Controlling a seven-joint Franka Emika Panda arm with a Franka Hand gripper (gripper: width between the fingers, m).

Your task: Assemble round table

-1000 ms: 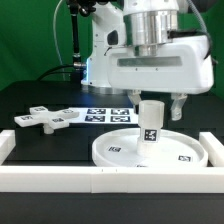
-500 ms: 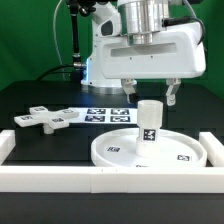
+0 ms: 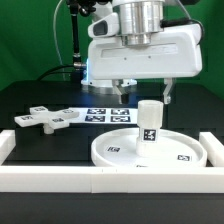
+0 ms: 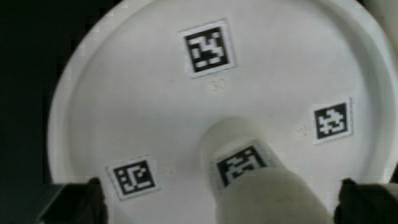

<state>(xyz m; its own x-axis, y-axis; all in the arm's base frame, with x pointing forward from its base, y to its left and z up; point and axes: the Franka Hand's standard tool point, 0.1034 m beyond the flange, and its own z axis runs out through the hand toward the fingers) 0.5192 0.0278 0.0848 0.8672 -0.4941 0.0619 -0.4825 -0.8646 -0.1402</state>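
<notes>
The large round disc [image 3: 150, 149] lies flat on the black table, against the front wall. The short cylindrical leg [image 3: 150, 121] stands upright on its middle, a tag on its side. My gripper [image 3: 143, 93] hangs open and empty above the leg, its fingers clear of the leg's top. In the wrist view the disc [image 4: 160, 110] fills the picture with several tags, the leg [image 4: 267, 185] rises from it, and the dark fingertips [image 4: 75, 203] stand apart on either side of the leg. The flat cross-shaped foot piece [image 3: 45, 119] lies on the table at the exterior view's left.
The white straight-walled rim [image 3: 110, 178] runs along the front and up both sides. The marker board [image 3: 108, 113] lies flat behind the disc. The robot's base [image 3: 100, 55] stands at the back.
My gripper has moved mostly level, and slightly up, away from the leg, which stays standing on the disc. The fingers are now above the leg's top.
</notes>
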